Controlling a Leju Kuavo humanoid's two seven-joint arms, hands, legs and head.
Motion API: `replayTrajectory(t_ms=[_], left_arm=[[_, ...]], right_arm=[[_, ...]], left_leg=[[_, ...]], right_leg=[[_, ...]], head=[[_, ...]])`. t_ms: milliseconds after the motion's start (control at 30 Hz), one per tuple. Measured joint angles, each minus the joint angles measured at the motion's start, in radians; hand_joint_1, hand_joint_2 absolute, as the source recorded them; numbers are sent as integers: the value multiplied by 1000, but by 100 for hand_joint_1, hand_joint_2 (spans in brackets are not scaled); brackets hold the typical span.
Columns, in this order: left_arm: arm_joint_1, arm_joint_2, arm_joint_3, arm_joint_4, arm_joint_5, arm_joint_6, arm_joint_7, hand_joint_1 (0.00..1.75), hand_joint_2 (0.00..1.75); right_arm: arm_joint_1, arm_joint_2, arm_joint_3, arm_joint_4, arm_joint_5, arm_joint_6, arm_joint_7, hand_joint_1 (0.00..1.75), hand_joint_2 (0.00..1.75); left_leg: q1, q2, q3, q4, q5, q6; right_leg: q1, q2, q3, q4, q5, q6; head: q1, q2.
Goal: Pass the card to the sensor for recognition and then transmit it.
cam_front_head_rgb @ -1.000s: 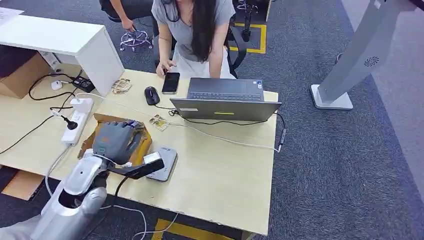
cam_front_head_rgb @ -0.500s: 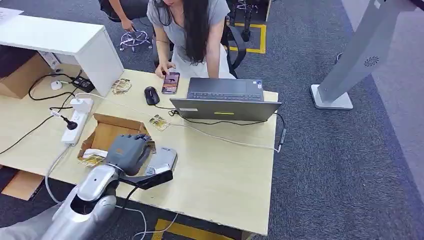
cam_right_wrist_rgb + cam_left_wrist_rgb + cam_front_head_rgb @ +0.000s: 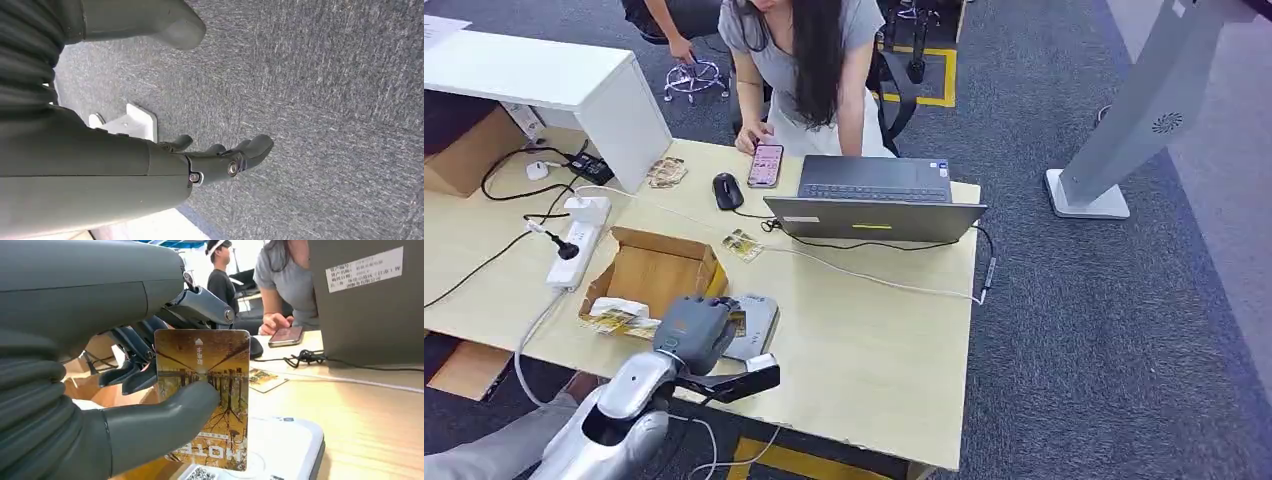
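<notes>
My left hand (image 3: pixel 694 330) pinches a card (image 3: pixel 207 385) printed with a brown tree-lined picture between its thumb and fingers. In the left wrist view the card stands upright just above the flat grey-white sensor (image 3: pixel 280 450). From the head view the sensor (image 3: pixel 756 322) lies on the wooden table near its front edge, partly covered by the hand. My right hand (image 3: pixel 220 160) hangs over grey carpet with its fingers loosely curled and nothing in them.
An open cardboard box (image 3: pixel 656 272) with more cards sits left of the sensor. A loose card (image 3: pixel 742 244), a laptop (image 3: pixel 874 200), a mouse (image 3: pixel 727 190), a phone (image 3: pixel 765 165) and a power strip (image 3: pixel 577 238) lie on the table. A person (image 3: pixel 799 60) sits behind the laptop.
My left hand has moved from over the cardboard box to the right and toward the table's front edge, carrying the card to the sensor. The person has leaned and touched the phone.
</notes>
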Motion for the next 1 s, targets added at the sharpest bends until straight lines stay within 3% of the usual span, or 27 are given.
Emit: replayTrajectory(t_ms=[1000], left_arm=[[1,-18,-7,82,-8,-26,31,175,175]], right_arm=[[0,0,4,2,0,-2,1,0,175]], left_leg=[[0,-1,4,0,1,1]], right_leg=[[0,-1,4,0,0,0]], head=[[0,0]])
